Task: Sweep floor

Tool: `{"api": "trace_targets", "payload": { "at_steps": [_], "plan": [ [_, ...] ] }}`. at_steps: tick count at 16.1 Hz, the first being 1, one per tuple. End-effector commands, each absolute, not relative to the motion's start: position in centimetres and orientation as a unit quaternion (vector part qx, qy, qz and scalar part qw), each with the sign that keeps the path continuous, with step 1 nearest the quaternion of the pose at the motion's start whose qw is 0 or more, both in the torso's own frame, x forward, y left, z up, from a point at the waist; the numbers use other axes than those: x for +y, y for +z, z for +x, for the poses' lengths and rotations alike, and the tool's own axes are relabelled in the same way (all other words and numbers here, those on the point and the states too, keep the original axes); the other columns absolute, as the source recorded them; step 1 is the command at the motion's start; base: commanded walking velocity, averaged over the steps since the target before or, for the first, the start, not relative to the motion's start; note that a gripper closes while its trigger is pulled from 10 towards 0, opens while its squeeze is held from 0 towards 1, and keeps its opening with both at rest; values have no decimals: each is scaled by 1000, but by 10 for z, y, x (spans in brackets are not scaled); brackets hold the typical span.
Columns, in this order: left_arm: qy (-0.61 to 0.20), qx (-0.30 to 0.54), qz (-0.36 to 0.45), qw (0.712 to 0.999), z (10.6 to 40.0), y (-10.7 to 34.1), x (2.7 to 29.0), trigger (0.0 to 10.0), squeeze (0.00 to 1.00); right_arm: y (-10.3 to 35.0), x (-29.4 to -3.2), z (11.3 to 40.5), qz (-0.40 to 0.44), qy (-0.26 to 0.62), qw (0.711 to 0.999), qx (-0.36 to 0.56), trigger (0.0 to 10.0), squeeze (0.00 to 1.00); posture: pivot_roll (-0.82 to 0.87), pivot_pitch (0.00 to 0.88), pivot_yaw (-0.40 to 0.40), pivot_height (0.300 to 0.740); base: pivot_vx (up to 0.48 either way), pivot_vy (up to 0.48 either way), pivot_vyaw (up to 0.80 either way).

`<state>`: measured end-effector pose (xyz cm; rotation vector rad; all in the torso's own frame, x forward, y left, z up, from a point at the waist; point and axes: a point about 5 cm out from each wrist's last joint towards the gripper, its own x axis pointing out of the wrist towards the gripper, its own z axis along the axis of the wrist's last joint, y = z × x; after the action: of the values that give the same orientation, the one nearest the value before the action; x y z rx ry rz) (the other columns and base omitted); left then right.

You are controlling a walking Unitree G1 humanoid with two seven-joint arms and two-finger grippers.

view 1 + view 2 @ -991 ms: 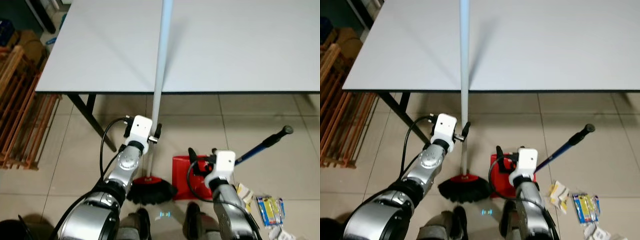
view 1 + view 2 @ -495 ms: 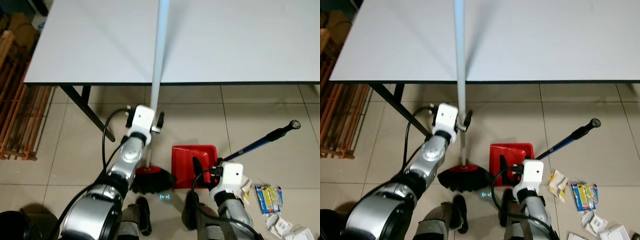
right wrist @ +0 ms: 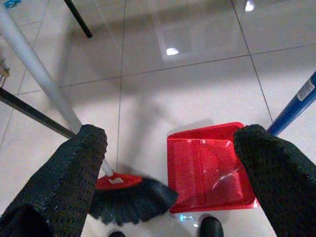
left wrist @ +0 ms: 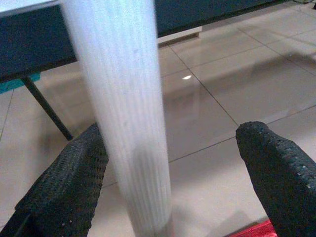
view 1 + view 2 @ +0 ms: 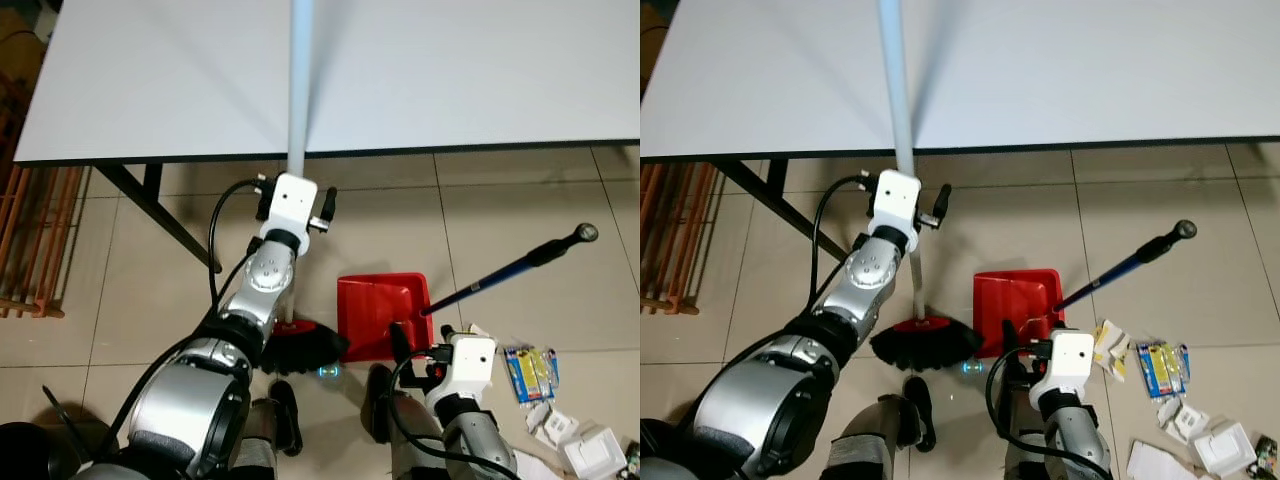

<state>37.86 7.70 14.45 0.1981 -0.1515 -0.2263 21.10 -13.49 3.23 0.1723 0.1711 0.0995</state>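
A broom stands upright, its pale pole (image 5: 297,90) crossing the table edge and its red head with black bristles (image 5: 300,345) on the tiles. My left gripper (image 5: 298,188) is open around the pole just below the table edge. The pole (image 4: 123,123) rests against one finger (image 4: 64,182), with a wide gap to the other. A red dustpan (image 5: 383,312) lies right of the broom head, its blue-and-black handle (image 5: 520,268) slanting up to the right. My right gripper (image 3: 170,133) hangs open just in front of the dustpan (image 3: 210,168), holding nothing.
A large grey table (image 5: 450,80) spans the far side, with a black leg (image 5: 160,215) at the left. A wooden rack (image 5: 30,240) stands further left. Several wrappers (image 5: 530,365) and a white box (image 5: 590,450) litter the tiles at the right.
The view has shifted. My left gripper sits about as high as before, but looks nearer the table edge. My right gripper has drawn back from over the dustpan toward my body.
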Motion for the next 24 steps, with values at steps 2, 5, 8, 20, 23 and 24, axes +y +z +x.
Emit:
{"api": "trace_targets", "payload": {
  "at_steps": [2,5,8,20,23,24],
  "plan": [
    [-98,-51,102,989,378,136,85,10000,0,33,-139,209,101,30,990,89,10000,0,-113,427,66,740,0,0,0],
    [-87,-48,105,989,378,133,94,10000,0,49,-141,242,84,44,994,58,10000,0,-99,433,69,740,0,0,0],
    [-84,-46,106,990,377,131,97,10000,0,56,-145,259,75,50,995,46,10000,0,-92,435,65,740,0,0,0],
    [-88,-41,105,990,374,125,98,10000,0,59,-201,277,-19,74,996,54,10000,0,-68,461,71,740,0,0,0],
    [-90,-41,106,989,374,124,98,10000,0,65,-202,289,-23,76,996,44,10000,0,-60,468,78,740,0,0,0],
    [-91,-41,106,989,374,124,98,10000,0,67,-201,294,-23,78,996,40,10000,0,-58,470,78,740,0,0,0]
  ]
}}
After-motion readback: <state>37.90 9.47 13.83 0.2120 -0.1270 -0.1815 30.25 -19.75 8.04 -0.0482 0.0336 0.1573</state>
